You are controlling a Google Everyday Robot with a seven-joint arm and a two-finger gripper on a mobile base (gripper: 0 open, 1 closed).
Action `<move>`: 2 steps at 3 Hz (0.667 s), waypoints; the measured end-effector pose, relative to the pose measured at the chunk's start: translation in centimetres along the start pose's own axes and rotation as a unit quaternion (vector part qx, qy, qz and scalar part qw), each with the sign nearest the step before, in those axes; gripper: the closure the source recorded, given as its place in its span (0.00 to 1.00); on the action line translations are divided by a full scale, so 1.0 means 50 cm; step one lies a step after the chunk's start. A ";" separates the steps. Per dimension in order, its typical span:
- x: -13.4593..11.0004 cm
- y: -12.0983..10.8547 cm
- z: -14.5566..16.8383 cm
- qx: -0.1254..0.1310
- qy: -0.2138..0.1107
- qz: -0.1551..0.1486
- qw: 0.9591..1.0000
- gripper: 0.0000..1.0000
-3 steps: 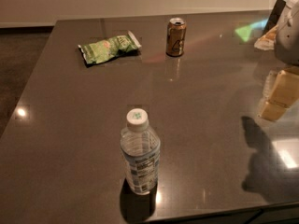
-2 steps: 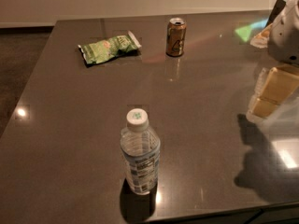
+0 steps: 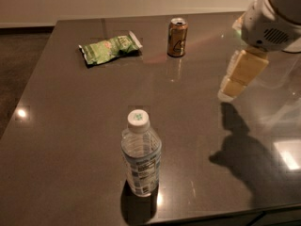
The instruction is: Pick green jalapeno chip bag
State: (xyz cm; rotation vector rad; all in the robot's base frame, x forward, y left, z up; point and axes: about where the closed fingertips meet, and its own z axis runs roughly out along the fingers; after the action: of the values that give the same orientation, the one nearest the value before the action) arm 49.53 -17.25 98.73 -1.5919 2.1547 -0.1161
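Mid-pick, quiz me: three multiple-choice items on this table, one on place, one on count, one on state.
1. The chip bag lies: A) left of the can, far side; B) against the bottle; C) under the gripper.
2. Things on the table: A) two; B) three; C) five.
3. The bottle is: A) tipped over; B) upright, uncapped; C) upright, capped.
Answers: 1 A: it lies left of the can; the gripper hangs over the table's right side, apart from it. 2 B: bag, can, bottle. 3 C: it stands, white cap on.
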 end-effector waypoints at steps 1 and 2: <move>-0.041 -0.036 0.025 0.011 -0.008 -0.013 1.000 0.00; -0.080 -0.070 0.058 0.018 -0.014 -0.033 0.999 0.00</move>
State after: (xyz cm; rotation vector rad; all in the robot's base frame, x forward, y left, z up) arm 54.73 -14.12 98.52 -1.6346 2.0682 -0.1523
